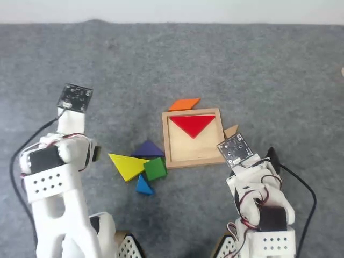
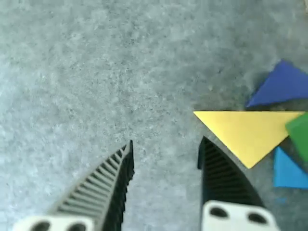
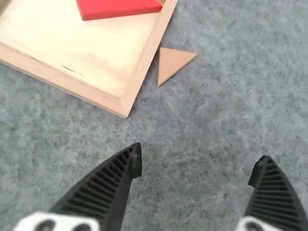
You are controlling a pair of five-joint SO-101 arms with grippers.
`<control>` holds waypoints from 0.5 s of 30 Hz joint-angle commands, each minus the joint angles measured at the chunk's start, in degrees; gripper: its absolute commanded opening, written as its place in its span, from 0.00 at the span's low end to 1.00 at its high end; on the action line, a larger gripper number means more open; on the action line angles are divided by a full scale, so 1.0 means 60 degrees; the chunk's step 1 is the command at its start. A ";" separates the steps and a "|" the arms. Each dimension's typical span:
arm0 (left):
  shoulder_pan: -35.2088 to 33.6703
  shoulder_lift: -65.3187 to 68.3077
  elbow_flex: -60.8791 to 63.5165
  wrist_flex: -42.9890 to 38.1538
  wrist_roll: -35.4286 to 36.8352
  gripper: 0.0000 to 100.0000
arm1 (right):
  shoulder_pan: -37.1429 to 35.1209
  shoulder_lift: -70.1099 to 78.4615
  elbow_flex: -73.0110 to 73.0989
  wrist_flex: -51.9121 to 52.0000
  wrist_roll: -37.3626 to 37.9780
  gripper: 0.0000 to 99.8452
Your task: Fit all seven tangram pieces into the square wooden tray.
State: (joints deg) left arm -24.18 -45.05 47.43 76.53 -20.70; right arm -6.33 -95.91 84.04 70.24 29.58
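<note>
From above, the square wooden tray (image 1: 165,140) is seen holding only the large red triangle (image 1: 192,124), with six pieces left outside it. In the left wrist view, the left gripper (image 2: 166,143) is spread open and empty beside the large yellow triangle (image 2: 245,134), which lies apart from the tray. In the right wrist view, the right gripper (image 3: 199,154) is likewise spread wide and empty, near the small tan wooden triangle (image 3: 172,62) just beside the tray's rim. An early placing step is judged to be in hand, and a grasp on a loose piece is called for next.

Grey fuzzy cloth (image 1: 161,59) lies flat, evenly lit; a pale plain strip (image 1: 215,11) borders its far edge.
</note>
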 commanded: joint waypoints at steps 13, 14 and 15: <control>0.0059 -0.0557 0.3158 -0.5905 0.5114 0.22 | -0.0960 0.2469 -0.2462 -0.0872 -0.0234 0.36; 0.0088 -0.0718 0.3231 -0.5919 0.5114 0.22 | -0.1341 0.3187 -0.2916 -0.0886 -0.0249 0.36; 0.0117 -0.0894 0.3289 -0.5919 0.5114 0.22 | -0.1766 0.3993 -0.3370 -0.0916 -0.0249 0.36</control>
State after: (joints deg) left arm -23.56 -46.90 66.77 43.47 8.92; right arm -11.87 -84.22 72.97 66.20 28.88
